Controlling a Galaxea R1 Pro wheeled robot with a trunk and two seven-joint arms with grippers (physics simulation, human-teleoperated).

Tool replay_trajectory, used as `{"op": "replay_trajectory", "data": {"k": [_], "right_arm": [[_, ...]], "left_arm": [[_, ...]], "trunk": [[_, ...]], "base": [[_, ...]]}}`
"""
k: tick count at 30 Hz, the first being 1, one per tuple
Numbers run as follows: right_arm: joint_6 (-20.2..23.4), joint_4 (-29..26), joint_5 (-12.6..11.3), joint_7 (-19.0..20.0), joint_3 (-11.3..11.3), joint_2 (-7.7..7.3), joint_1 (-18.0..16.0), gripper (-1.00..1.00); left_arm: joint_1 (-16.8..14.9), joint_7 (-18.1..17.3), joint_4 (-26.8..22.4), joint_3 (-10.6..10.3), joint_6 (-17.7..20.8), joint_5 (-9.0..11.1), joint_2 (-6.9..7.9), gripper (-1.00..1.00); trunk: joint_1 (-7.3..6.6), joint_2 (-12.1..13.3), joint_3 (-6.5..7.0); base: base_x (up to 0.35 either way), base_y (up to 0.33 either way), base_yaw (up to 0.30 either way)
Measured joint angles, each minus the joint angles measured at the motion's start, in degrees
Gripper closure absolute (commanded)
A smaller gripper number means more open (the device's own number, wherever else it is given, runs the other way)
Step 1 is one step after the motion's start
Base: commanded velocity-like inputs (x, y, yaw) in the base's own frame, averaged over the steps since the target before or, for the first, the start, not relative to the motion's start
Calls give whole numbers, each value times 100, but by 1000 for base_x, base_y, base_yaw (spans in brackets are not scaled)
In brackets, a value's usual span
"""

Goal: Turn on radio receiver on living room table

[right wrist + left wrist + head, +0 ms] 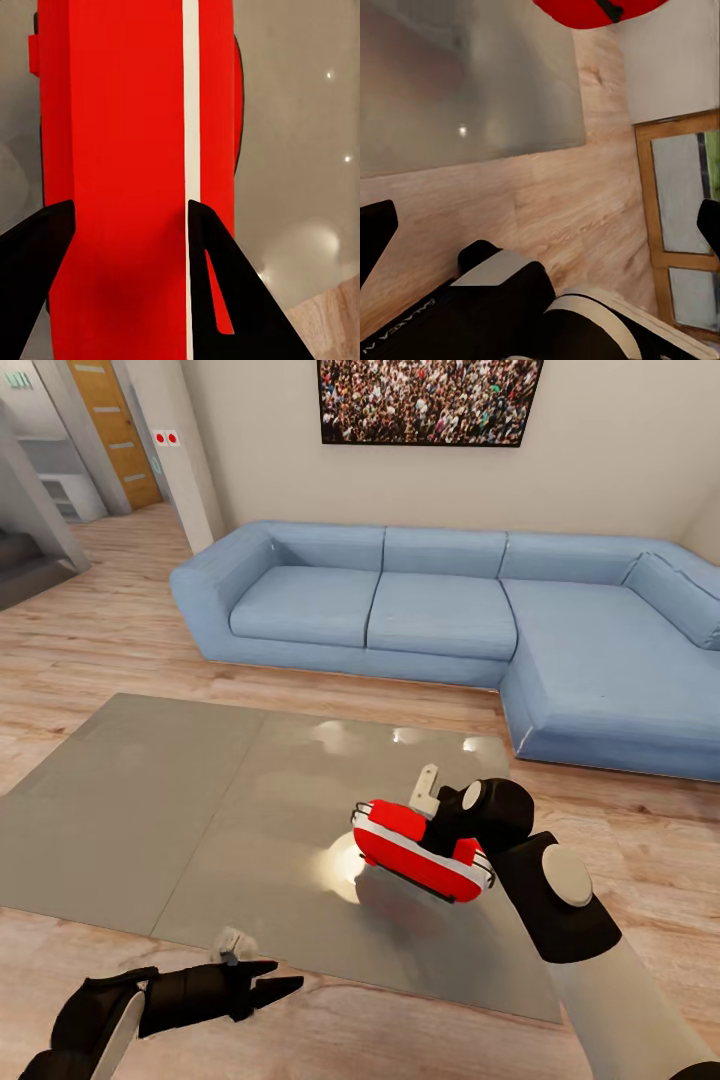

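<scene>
The right pincer [127, 225] holds the red radio receiver [420, 848] in the air above the grey worktop [180, 810], fingers apart. The left pincer [262, 988] hangs open near the worktop's near edge.

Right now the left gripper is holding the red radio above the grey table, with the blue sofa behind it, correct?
Not quite: it is the right gripper that is holding the red radio, as the head view shows. The left gripper hangs at the grey table's near edge. The blue sofa is behind.

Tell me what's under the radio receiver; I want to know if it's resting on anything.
Under the radio receiver lies the table, its glossy grey top showing a bright reflection. The right claw holds the radio in the air; its underside is clear of the tabletop.
</scene>
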Motion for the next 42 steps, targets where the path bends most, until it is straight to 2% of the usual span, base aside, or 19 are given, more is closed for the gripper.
{"op": "replay_trajectory", "data": {"k": [5, 8, 12, 13, 15, 17, 21, 22, 23, 24, 25, 27, 29, 33, 36, 37, 38, 41, 42], "right_arm": [[-5, 0, 1, -40, 0, 22, 0, 100], [-12, -11, 6, -136, 0, 45, -1, 100], [-32, -16, 28, -581, -2, 63, -1, 100], [39, -16, -32, -913, 2, 73, 0, 100], [-59, -19, 103, -1626, -5, 81, -3, 100], [94, -16, -53, -2087, 2, 87, 1, 100], [114, -22, 29, -3131, -5, 99, -1, 100], [387, -13, -158, -3762, -1, 127, 3, 100], [403, -15, -127, -4452, 5, 135, 2, 100], [287, -27, 216, -4842, 7, 137, -3, 100], [355, -24, 110, -5466, 25, 143, 10, 100], [374, -19, -11, -6262, 47, 152, 60, 100], [363, -18, -41, -6717, 101, 156, 125, 100], [238, -15, -133, -8000, 463, 142, 478, 100], [-21, -15, -127, -8697, 593, 134, 746, 100], [-204, -14, -148, -9049, 632, 131, 920, 100], [-687, -14, -63, -9812, 655, 125, 1389, 100], [-1020, -3, -184, -10204, 706, 113, 1681, 100], [-1128, -7, -105, -10386, 717, 103, 1841, 100]], "left_arm": [[-584, -7, -1, 0, 603, -4, -253, -100], [-757, -16, -1, -1, 761, -6, -292, -100], [-831, -20, -1, 0, 823, -9, -307, -100], [-841, -21, -1, -4, 831, -10, -309, -100], [-846, -21, -1, -3, 836, -10, -310, -100], [-849, -21, -1, -4, 837, -11, -310, -100], [-850, -21, -1, -3, 839, -10, -311, -100], [-851, -24, -1, -3, 839, -10, -311, -100], [-851, -26, -1, -2, 839, -11, -311, -100], [-850, -27, -1, -1, 839, -10, -310, -100], [-850, -28, -1, -1, 839, -10, -311, -100], [-851, -29, -1, -1, 839, -10, -311, -100], [-851, -30, -1, -1, 839, -10, -311, -100], [-862, -35, -1, -2, 839, -10, -305, -100], [-871, -37, -1, -2, 839, -10, -301, -100], [-873, -38, -2, -1, 840, -10, -298, -100], [-879, -38, -3, 0, 840, -10, -295, -100], [-883, -38, -1, -1, 839, -10, -294, -100], [-889, -38, -2, 0, 843, -10, -294, -100]], "trunk": [[0, 0, 0], [0, 0, 0], [0, 0, 0], [0, 0, 0], [0, 0, 1], [0, 0, 0], [0, 0, 0], [0, 0, -1], [0, 0, -1], [-1, 0, 1], [0, 0, 0], [0, 0, 0], [0, 0, 0], [0, 0, 0], [0, 0, 0], [0, 0, -1], [-1, 0, -1], [0, 0, -1], [0, 0, -1]], "base": [[0, 0, 0], [0, 0, 0], [0, 0, 0], [0, 0, 0], [0, 0, 0], [0, 0, 0], [0, 0, 0], [0, 0, 0], [0, 0, 0], [0, 0, 0], [0, 0, 0], [0, 0, 0], [0, 0, 0], [0, 0, 0], [0, 0, 0], [0, 0, 0], [0, 0, 0], [0, 0, 0], [0, 0, 0]]}}
